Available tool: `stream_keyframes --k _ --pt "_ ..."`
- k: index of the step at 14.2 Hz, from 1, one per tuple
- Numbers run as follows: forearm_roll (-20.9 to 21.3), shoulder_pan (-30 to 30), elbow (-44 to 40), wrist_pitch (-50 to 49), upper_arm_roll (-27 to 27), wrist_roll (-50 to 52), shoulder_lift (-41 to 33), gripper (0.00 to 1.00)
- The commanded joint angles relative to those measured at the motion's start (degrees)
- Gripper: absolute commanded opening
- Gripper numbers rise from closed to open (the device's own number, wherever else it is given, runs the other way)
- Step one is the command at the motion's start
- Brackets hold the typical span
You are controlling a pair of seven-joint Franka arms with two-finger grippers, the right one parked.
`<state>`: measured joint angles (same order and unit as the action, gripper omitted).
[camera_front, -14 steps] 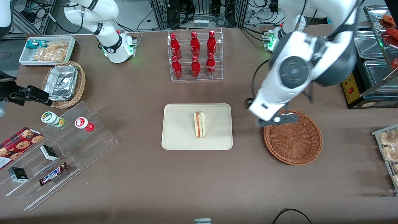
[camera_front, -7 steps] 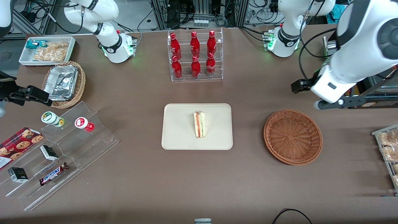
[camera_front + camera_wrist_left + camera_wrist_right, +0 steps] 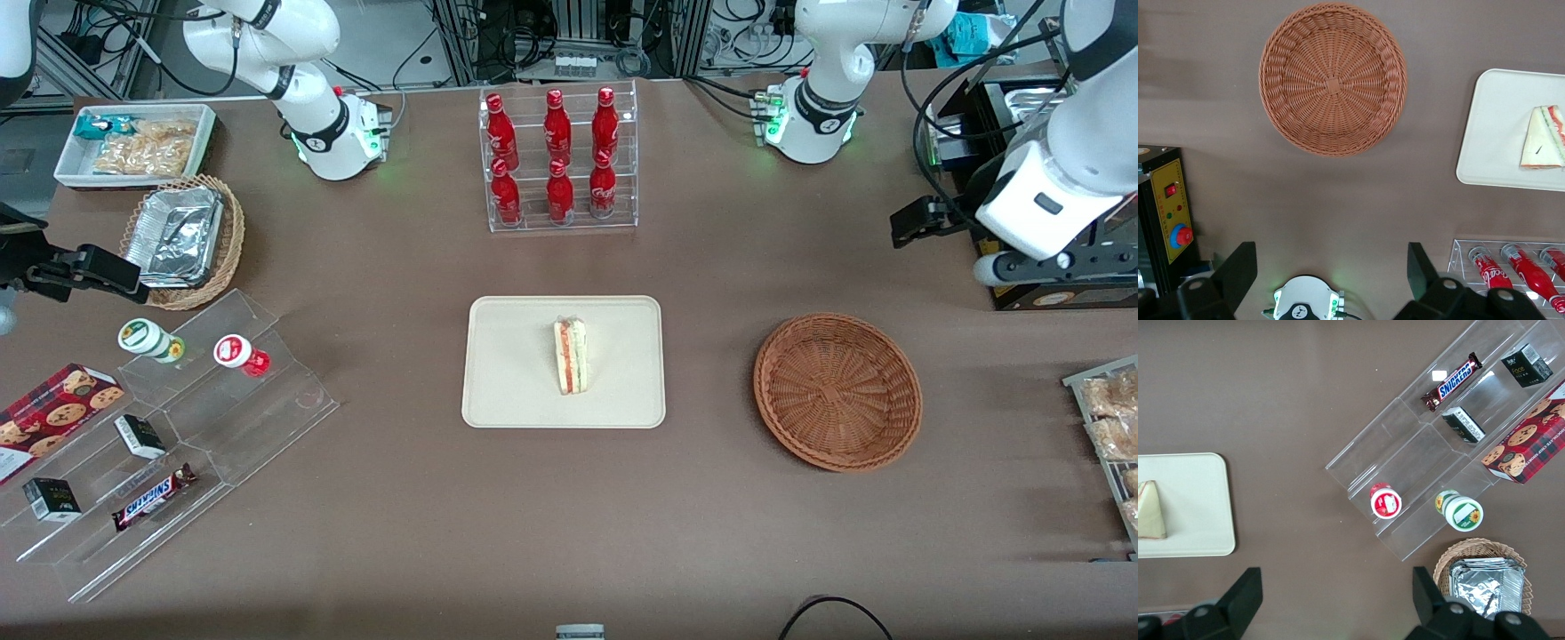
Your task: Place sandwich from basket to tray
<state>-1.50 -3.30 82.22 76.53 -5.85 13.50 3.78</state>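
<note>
The sandwich (image 3: 571, 356), a wrapped white wedge with orange and green layers, lies near the middle of the cream tray (image 3: 507, 391). The wrist views show the same sandwich (image 3: 1543, 138) on the tray (image 3: 1491, 133). Toward the working arm's end of the table sits the reddish-brown wicker basket (image 3: 837, 391), and nothing lies in this basket (image 3: 1333, 79). My left gripper (image 3: 1058, 263) hangs high over the table's working-arm end, farther from the front camera than the basket. The gripper (image 3: 1331, 257) is open, its fingers wide apart with nothing between them.
A clear rack of red bottles (image 3: 558, 160) stands farther back than the tray. A black toaster oven (image 3: 1005, 258) sits under my arm. Pastries (image 3: 1111, 427) lie at the working arm's table edge. A stepped acrylic shelf (image 3: 178, 427), foil-container basket (image 3: 182, 240) and white snack bin (image 3: 133, 142) fill the parked arm's end.
My left arm has swung from above the basket out toward its own end of the table and risen. The sandwich, tray and basket have stayed put.
</note>
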Motion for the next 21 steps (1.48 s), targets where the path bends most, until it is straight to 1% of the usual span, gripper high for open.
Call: stream_keyframes --k 1,3,15,16,18,21 --pt "-0.9 0.7 1.4 0.1 0.6 -1.9 -2.5 1.00" --pt "-0.8 0.8 0.8 0.3 0.6 -4.0 -2.6 1.00" --pt "-0.1 0.8 0.3 3.8 1.5 -4.5 -3.0 1.00" --pt "0.0 0.8 0.3 3.7 1.9 -5.3 -3.5 0.99" --pt "-0.3 0.6 0.5 3.5 4.6 -10.1 -3.8 1.00" --pt "-0.2 0.6 0.4 3.6 4.6 -10.9 -3.6 1.00"
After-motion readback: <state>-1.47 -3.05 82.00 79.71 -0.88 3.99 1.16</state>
